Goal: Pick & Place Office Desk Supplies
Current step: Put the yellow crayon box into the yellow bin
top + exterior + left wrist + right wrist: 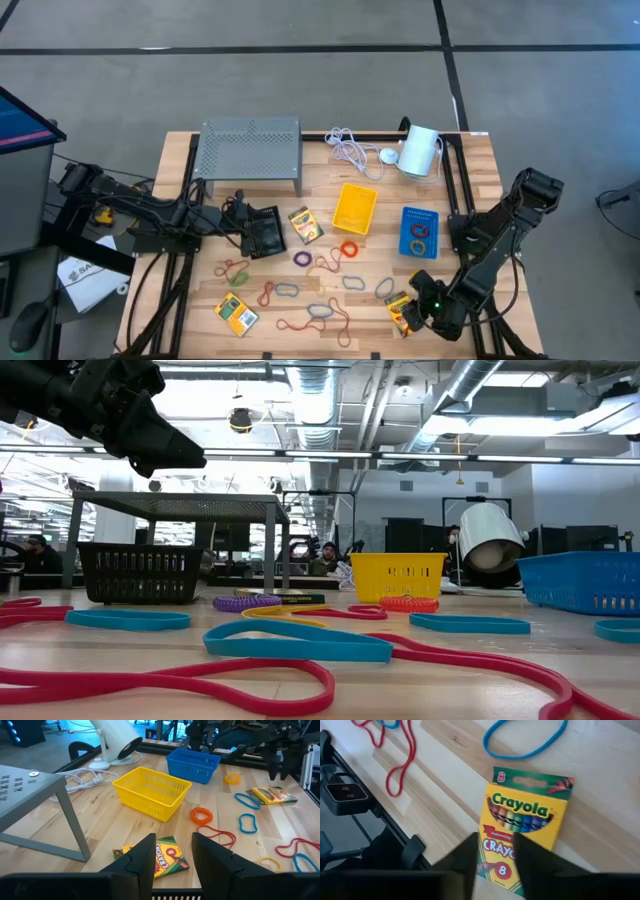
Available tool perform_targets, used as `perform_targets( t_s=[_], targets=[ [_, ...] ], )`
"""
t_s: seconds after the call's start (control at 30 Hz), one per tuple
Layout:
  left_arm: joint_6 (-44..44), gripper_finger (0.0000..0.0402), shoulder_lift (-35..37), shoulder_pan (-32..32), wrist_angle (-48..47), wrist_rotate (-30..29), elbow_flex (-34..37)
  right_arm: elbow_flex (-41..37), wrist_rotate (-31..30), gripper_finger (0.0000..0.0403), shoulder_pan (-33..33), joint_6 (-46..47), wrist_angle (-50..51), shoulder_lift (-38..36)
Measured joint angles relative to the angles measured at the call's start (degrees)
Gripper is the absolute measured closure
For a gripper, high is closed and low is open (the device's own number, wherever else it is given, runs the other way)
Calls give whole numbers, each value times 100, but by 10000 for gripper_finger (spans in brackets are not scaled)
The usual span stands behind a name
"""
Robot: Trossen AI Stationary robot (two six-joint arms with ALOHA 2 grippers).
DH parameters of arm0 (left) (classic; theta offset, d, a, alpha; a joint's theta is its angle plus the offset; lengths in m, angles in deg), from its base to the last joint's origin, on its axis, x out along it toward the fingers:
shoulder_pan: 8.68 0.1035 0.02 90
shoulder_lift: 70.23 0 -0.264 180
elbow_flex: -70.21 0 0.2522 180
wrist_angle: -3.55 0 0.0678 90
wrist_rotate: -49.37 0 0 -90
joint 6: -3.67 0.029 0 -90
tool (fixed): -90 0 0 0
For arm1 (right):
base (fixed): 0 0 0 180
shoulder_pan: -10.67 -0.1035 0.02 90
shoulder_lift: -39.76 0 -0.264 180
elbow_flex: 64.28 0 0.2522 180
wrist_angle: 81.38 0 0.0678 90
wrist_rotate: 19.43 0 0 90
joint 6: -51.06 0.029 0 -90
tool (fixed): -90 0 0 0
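Note:
Three crayon boxes lie flat on the wooden table: one (305, 225) in the middle, one (236, 315) near the front left, one (525, 825) at the front right. My right gripper (494, 845) stands open just above that last box (400, 312), clear of it. My left gripper (172, 855) is open and hovers over the black bin (265, 235), pointing toward the middle box (162, 857). The yellow bin (355, 207) and the blue bin (419, 232) stand at centre right; the blue one has a few bands in it. Several coloured rubber bands (320, 310) lie loose across the front of the table.
A grey perforated metal stand (250, 150) stands at the back left. A white cable (350, 150) and a white cylinder (420, 152) lie at the back right. The table's near edge (410, 815) is close beside my right gripper. People sit in the room beyond.

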Motion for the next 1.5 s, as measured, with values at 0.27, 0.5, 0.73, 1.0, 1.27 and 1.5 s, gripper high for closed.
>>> perform_targets(
  t_s=[0.27,0.5,0.73,1.0,1.27,1.5],
  targets=[
    [0,279,0,0,0,5,0,0,-9,116,0,187,123,0],
    [0,279,0,-1,0,24,0,0,-13,87,152,194,133,0],
    [0,279,-13,0,223,92,0,2,194,85,179,251,21,0],
    [0,279,-13,-2,275,260,0,4,937,85,324,676,72,27],
    [0,279,-15,-2,275,264,0,11,1564,85,518,773,-121,406],
    [0,279,-15,-1,275,273,0,20,1681,85,704,533,-319,439]
  ],
)
